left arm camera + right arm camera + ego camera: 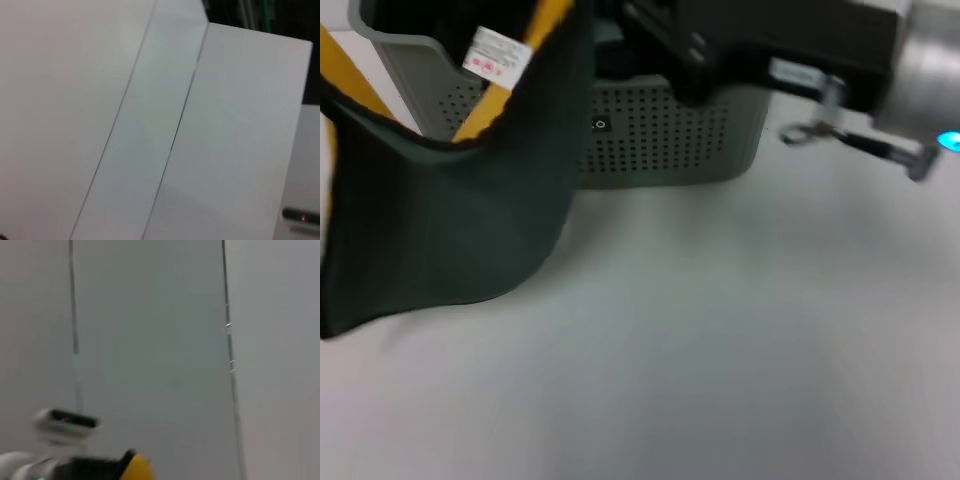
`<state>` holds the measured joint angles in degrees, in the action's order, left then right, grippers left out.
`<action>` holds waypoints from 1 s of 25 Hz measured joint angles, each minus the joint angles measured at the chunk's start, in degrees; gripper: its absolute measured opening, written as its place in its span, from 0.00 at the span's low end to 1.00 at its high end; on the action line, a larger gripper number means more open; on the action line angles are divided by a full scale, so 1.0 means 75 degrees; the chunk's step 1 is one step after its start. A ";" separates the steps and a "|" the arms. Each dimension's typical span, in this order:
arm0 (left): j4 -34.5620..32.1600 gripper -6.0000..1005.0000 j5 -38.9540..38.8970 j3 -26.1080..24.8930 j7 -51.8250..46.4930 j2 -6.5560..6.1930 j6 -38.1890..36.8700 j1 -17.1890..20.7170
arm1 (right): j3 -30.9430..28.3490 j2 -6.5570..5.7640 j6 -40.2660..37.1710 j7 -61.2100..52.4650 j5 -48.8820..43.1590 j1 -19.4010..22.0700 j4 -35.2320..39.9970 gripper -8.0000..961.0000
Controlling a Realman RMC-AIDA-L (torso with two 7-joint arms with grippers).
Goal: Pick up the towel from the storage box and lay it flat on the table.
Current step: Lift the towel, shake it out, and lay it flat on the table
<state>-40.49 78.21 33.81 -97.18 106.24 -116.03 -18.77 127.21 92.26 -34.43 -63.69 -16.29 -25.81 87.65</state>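
Note:
The towel [450, 220] hangs in the air at the left of the head view. Its dark grey-green side faces me, with yellow showing along the top folds and a white care label [495, 55] near the top. Its lower edge drapes down to the white table [720, 350]. The storage box [660, 135], pale grey-green with perforated walls, stands behind it. My right arm [800, 40] reaches in from the top right over the box, its black gripper end [665, 50] close to the towel's top. A bit of yellow towel [136, 467] shows in the right wrist view. The left gripper shows at the bottom of the right wrist view.
The table spreads wide in front of and to the right of the box. A cable and clip [840, 135] hang from the right arm. The wrist views show mostly pale wall panels [165, 125].

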 joint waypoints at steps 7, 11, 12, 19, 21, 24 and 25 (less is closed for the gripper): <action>-0.0165 0.02 0.0375 -0.0042 -0.1178 -0.0431 0.0212 -0.0329 | -0.3095 0.1075 -0.3723 -0.3465 -0.4043 0.1436 -0.1220 0.10; -0.0332 0.02 0.1154 0.0040 -0.1286 -0.0421 0.0314 -0.0577 | -0.5761 0.2465 -0.6114 -0.4802 -0.6672 0.1884 -0.1613 0.10; -0.0396 0.02 0.1416 0.0054 -0.1237 -0.0365 0.0320 -0.0660 | -0.6203 0.2647 -0.6393 -0.4909 -0.6976 0.1860 -0.1683 0.10; -0.0435 0.02 0.2296 0.0026 -0.0853 -0.0219 0.0774 -0.1224 | -0.7718 0.2934 -0.7184 -0.4797 -0.7757 0.1242 -0.2370 0.10; -0.0451 0.02 0.2335 0.0067 -0.0814 -0.0272 0.0794 -0.1359 | -0.7962 0.2914 -0.7358 -0.4718 -0.7804 0.1130 -0.2398 0.10; -0.0475 0.02 0.2463 0.0150 -0.0803 -0.0369 0.0679 -0.1441 | -0.8109 0.2906 -0.7812 -0.4695 -0.7974 0.1010 -0.2532 0.10; -0.0486 0.02 0.2536 0.0218 -0.0802 -0.0383 0.0580 -0.1448 | -0.8101 0.2912 -0.7975 -0.4695 -0.8026 0.1004 -0.2577 0.11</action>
<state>-44.14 97.23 35.44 -103.19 103.37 -111.68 -29.63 66.45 114.11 -94.24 -98.90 -76.49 -18.28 68.32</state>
